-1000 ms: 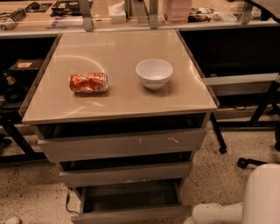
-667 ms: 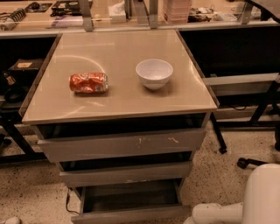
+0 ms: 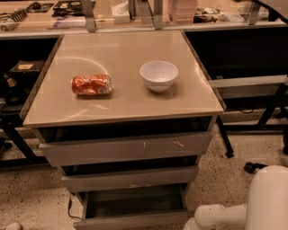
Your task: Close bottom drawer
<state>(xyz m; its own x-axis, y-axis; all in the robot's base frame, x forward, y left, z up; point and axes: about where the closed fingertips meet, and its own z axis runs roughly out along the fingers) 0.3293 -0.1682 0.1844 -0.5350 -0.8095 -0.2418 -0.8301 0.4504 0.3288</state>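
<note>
The bottom drawer point(image 3: 135, 219) is the narrowest of three grey drawers under the tabletop and stands pulled out, with its shallow grey tray point(image 3: 135, 203) showing behind the plain flat front. The mid-width drawer point(image 3: 130, 177) and the widest drawer point(image 3: 126, 149) with white scratch marks sit above it, each pulled out a little. My white arm point(image 3: 225, 215) reaches in from the lower right, just right of the bottom drawer's front. The gripper itself is out of view below the frame's lower edge.
An orange-red crushed can point(image 3: 91, 85) lies on its side and a white bowl point(image 3: 159, 75) stands on the beige tabletop point(image 3: 121, 49). A cluttered bench point(image 3: 135, 11) runs behind. Black table legs point(image 3: 13, 134) stand left; speckled floor point(image 3: 27, 202) surrounds the cabinet.
</note>
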